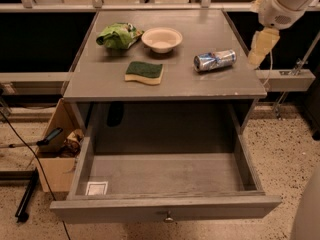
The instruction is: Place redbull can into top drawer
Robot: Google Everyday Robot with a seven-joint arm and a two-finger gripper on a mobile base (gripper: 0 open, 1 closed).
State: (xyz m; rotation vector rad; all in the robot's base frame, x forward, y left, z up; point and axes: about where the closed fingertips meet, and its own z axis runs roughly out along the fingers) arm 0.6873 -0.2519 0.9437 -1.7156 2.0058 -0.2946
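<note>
Silver-blue redbull can lies sideways on tabletop, ungrasped. Hand hovers to its right; it is empty, but cannot tell whether open or closed. Next, as I judge it: draw away to the right, leaving the can on the table.

Grey table carries four things. Green snack bag at back left, cream bowl just beside it. Green sponge flat, nearer front edge. Redbull can on its side, right part. My jaws hang at table's right edge, near can.
</note>
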